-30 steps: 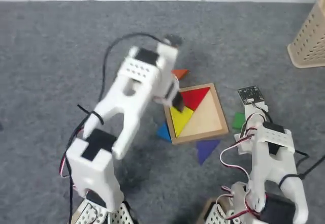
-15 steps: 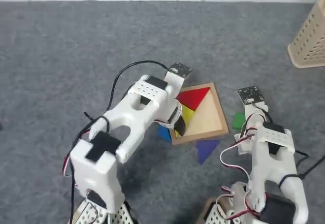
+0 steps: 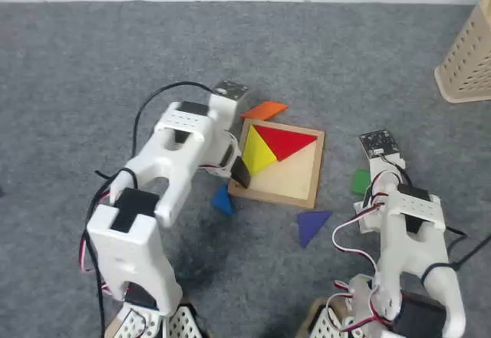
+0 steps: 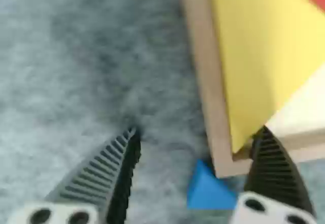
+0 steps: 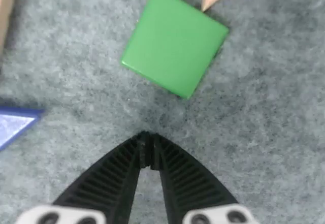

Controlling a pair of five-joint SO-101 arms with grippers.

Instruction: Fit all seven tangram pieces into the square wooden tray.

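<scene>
Left pincer (image 4: 198, 135): wide open, holding nothing, one finger on the grey table (image 3: 92, 62) and the other at a corner of the square wooden tray (image 4: 203, 82), so it straddles the rim. Blue triangle (image 4: 208, 191): flat on the table just beside that corner. I leave it there for now: my finger at the corner is shifting the tray holding the yellow triangle (image 3: 257, 154) and red triangle (image 3: 285, 140). Right pincer (image 5: 150, 137): closed, empty, near the green square (image 5: 175, 41).

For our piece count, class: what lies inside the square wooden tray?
A yellow triangle and a red triangle lie inside the tray, beside bare wood. One finger of the left end effector covers a tray corner, hiding that spot.
</scene>
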